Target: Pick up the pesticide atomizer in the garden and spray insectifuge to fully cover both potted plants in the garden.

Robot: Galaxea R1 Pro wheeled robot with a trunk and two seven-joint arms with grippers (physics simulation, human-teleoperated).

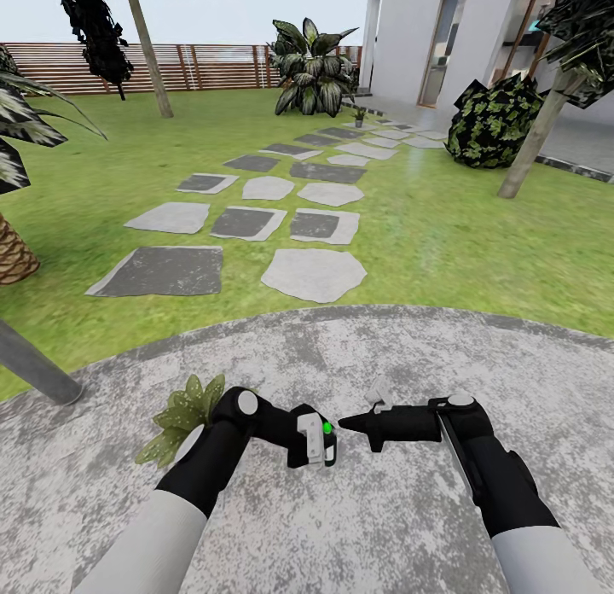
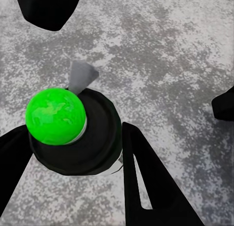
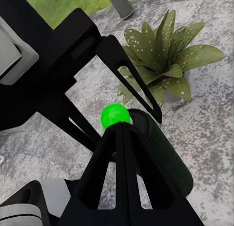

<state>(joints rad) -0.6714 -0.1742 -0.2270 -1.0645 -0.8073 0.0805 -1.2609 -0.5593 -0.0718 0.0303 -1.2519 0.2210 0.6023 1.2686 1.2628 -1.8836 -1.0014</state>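
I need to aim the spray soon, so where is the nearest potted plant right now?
In the head view the potted plant sits low on the left, on the gravel patio right behind the left arm's elbow; the right wrist view shows it just beyond the bottle.

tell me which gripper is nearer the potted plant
Left. The left gripper sits just past the plant, whose leaves show beside that arm's elbow. The right gripper is farther off, across from the left one, pointing toward it.
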